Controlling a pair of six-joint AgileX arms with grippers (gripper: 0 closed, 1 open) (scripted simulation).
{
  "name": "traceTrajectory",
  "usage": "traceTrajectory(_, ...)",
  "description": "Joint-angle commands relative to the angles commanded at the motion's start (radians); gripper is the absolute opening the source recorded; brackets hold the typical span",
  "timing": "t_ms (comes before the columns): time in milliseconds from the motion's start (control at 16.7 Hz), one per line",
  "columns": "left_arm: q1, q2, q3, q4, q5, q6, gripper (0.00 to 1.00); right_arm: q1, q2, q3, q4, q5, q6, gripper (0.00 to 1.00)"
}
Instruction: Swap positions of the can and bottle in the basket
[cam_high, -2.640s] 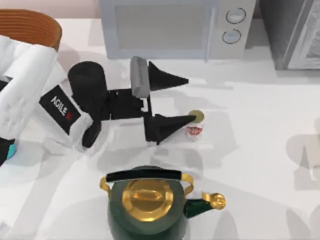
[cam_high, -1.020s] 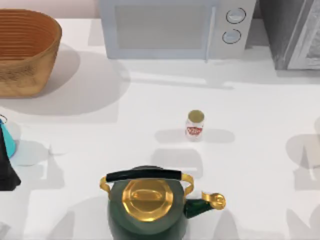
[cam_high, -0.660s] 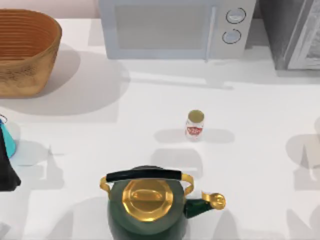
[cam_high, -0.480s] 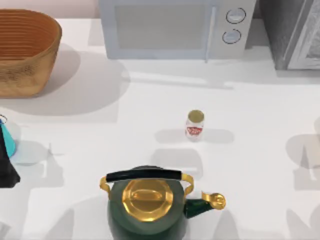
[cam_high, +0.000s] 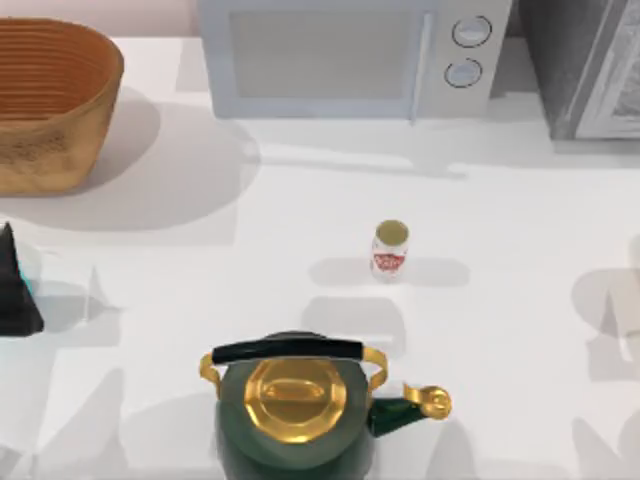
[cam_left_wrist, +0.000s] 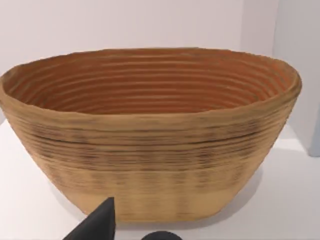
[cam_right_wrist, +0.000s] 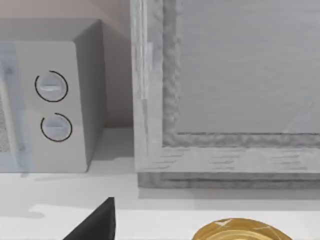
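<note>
Where the desk (cam_high: 520, 300) meets the top view's left edge, left gripper (cam_high: 15, 290) pokes in below the basket (cam_high: 50, 100); a cyan sliver beside it, finger state untellable. Can (cam_high: 390, 250) stands mid-desk, kettle (cam_high: 295, 410) nearer. Microwave (cam_high: 350, 55) behind.

The basket (cam_left_wrist: 150, 140) stands upright on a white table (cam_left_wrist: 290, 200) before a pale wall. Its outside is tan weave; its inside is orange-brown and ribbed, with nothing seen in the visible part. One dark fingertip (cam_left_wrist: 97, 225) of the left gripper and a dark rounded part lie before the basket's base.
</note>
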Motion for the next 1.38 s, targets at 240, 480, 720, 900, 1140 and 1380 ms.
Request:
traceTrajectory(240, 0.053, 0.423, -0.005, 0.309, 0.059, 0.020, 1.00, 0.000, 0.000, 0.000, 0.000, 0.000, 0.000, 1.00)
traceTrajectory(480, 0.101, 0.781, -0.009, 0.580, 0.110, 0.039, 1.00, 0.000, 0.000, 0.000, 0.000, 0.000, 0.000, 1.00)
traceTrajectory(720, 0.135, 1.007, -0.007, 0.773, 0.146, 0.053, 1.00, 0.000, 0.000, 0.000, 0.000, 0.000, 0.000, 1.00)
traceTrajectory(900, 0.147, 1.081, -0.005, 0.844, 0.158, 0.058, 1.00, 0.000, 0.000, 0.000, 0.000, 0.000, 0.000, 1.00)
traceTrajectory(1140, 0.147, 1.086, -0.005, 0.848, 0.159, 0.059, 1.00, 0.000, 0.000, 0.000, 0.000, 0.000, 0.000, 1.00)
traceTrajectory(1380, 0.132, 1.125, 0.034, 0.851, 0.145, 0.054, 1.00, 0.000, 0.000, 0.000, 0.000, 0.000, 0.000, 1.00)
